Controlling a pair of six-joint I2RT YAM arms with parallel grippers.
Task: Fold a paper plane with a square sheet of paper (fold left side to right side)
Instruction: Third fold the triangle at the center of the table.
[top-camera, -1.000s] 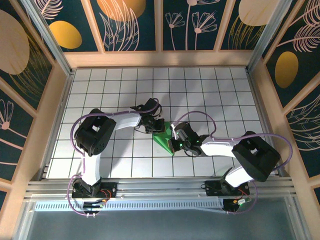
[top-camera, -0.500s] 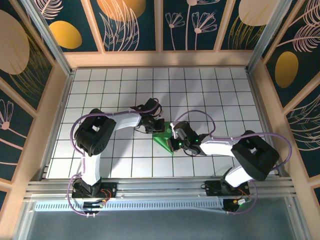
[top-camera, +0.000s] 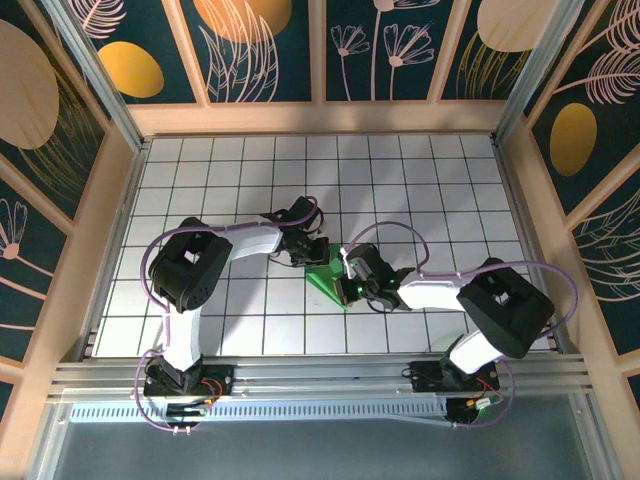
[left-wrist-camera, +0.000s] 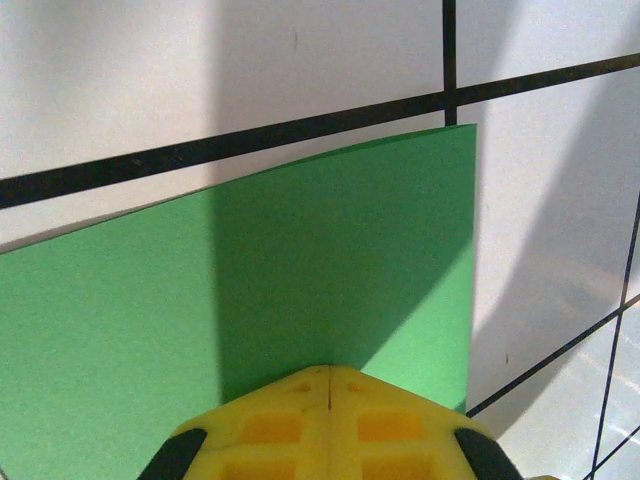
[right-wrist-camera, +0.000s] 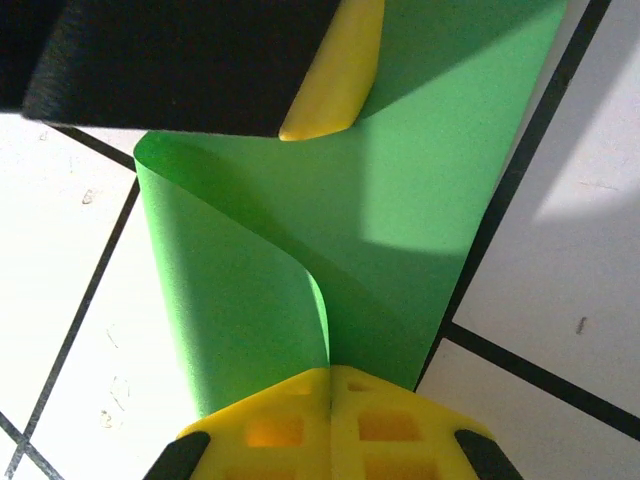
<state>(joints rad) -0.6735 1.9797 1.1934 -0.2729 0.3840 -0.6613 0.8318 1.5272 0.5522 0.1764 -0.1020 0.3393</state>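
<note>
Green paper (top-camera: 325, 281) is likely handling light, floppy, slippery. Left end effector (left-wrist-camera: 330, 372), closed, is pinning its 11 o'clock side; right end effector (right-wrist-camera: 330, 372) is pinching the curled flap. Best gripping at edges.

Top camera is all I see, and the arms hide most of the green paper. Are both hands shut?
Observer: Yes. On the left wrist camera the left hand is shut, its tips over the green paper.
Operator: And the right one?
Observer: The right hand is shut too, tips right where a flap of the paper bends over.
Operator: Is that fold creased?
Observer: No. The right wrist camera shows the flap as a rounded curl, not pressed flat.
</note>
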